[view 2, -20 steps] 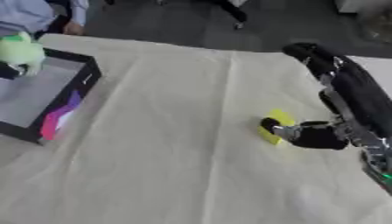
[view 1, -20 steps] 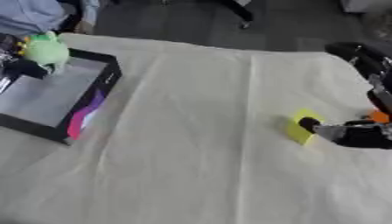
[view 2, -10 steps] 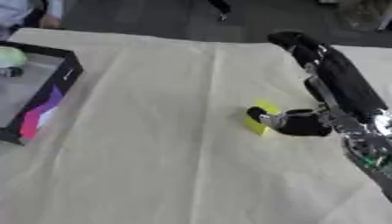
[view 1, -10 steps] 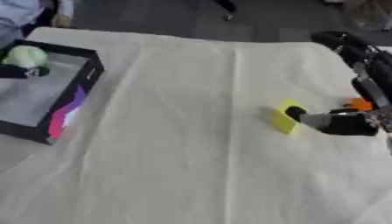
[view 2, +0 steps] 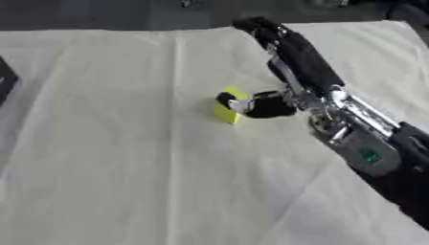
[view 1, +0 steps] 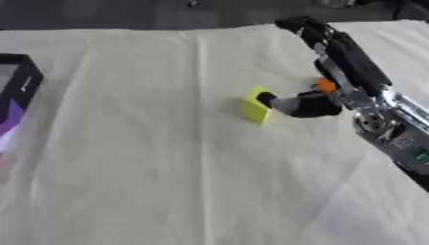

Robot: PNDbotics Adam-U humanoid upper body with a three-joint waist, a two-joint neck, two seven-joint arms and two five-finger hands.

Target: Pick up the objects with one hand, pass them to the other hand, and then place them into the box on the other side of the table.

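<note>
Block [view 1: 255, 105], yellow, stands on the cloth-covered bench [view 1: 151, 158] near its middle, just left of the right robot hand [view 1: 303, 104]; the thumb hovers above it, and the fingers are not curled round it; its long axis runs roughly upright, tilted slightly. The box [view 1: 15, 91] shows at the left edge, well apart. Against a second ago the view has swung right; the left robot hand no longer shows.

Bare counter [view 1: 142, 158] stretches from the yellow block [view 1: 255, 105] toward nine o'clock, up to the box [view 1: 18, 93] at the edge. At three o'clock the right hand [view 1: 303, 104] and its arm block the block's side.
</note>
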